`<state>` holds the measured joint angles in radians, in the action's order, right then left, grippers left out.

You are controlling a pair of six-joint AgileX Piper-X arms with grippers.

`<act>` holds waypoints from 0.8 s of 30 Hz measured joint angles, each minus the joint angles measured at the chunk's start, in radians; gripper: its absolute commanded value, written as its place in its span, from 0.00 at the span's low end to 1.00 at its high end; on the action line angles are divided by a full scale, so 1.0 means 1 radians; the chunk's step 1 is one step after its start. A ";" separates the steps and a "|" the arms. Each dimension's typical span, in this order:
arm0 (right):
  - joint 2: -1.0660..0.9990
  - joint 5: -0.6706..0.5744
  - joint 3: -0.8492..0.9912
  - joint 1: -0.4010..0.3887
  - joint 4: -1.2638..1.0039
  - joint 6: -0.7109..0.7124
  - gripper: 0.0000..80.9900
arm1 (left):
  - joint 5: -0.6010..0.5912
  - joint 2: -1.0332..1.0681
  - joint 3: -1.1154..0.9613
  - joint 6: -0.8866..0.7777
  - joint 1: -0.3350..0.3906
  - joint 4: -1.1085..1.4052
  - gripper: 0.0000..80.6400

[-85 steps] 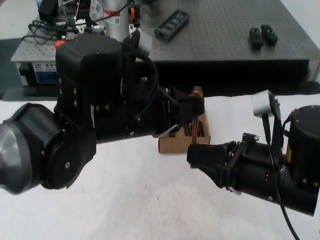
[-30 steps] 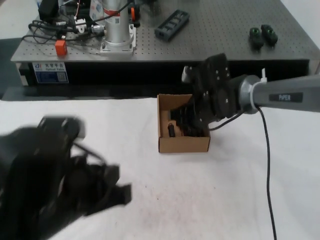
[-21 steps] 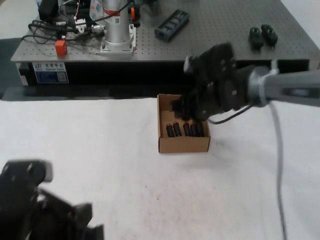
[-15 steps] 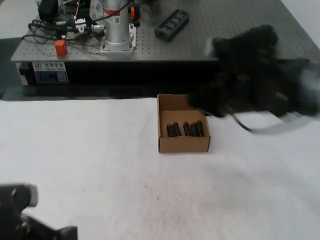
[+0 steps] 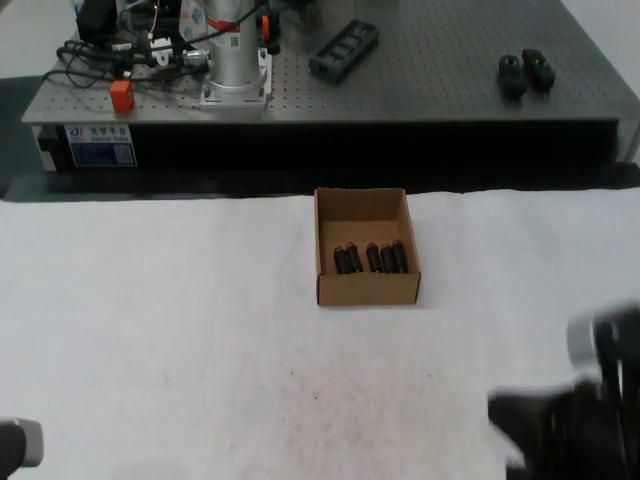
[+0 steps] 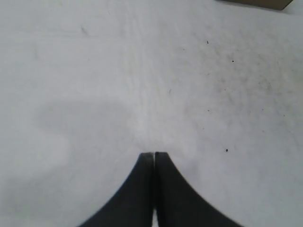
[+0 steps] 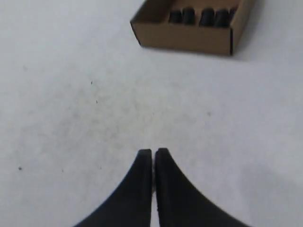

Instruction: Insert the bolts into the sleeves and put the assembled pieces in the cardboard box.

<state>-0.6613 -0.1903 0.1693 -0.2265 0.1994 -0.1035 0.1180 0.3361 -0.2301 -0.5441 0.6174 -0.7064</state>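
Observation:
An open cardboard box stands on the white cloth in the middle of the bench, with several dark assembled pieces lying side by side inside. The right wrist view has the same cardboard box and its dark pieces ahead of my right gripper, which is shut and empty over bare cloth. My left gripper is also shut with nothing in it, above plain white cloth. In the high view the right arm sits at the near right corner and part of the left arm at the near left corner.
Behind the cloth stands a metal breadboard table carrying a black slotted holder, two black knobs, a metal post, cables and an orange block. White cloth spreads wide around the box.
Both arms have drawn back from the box: the right one left the box and swung to the near right corner, the left one sank out at the near left. The box now holds one more piece.

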 measured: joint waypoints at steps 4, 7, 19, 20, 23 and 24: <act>0.035 -0.003 -0.074 0.000 0.003 0.000 0.01 | -0.004 0.000 0.000 0.000 0.000 0.000 0.01; 0.045 -0.004 -0.109 0.000 0.005 -0.005 0.01 | -0.004 0.000 0.003 0.000 0.000 0.000 0.01; 0.046 0.000 -0.179 0.000 -0.069 -0.011 0.01 | -0.077 0.000 0.119 -0.032 0.000 0.059 0.01; 0.046 0.000 -0.179 0.000 -0.069 -0.011 0.01 | -0.080 0.000 0.124 -0.034 0.000 0.059 0.01; 0.046 0.000 -0.179 0.000 -0.069 -0.011 0.01 | -0.129 0.000 0.149 -0.041 0.000 0.090 0.01; 0.046 0.000 -0.179 0.000 -0.069 -0.011 0.01 | -0.140 0.000 0.152 -0.041 0.000 0.099 0.01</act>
<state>-0.6150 -0.1898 -0.0098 -0.2265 0.1305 -0.1141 -0.0221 0.3361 -0.0783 -0.5851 0.6174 -0.6073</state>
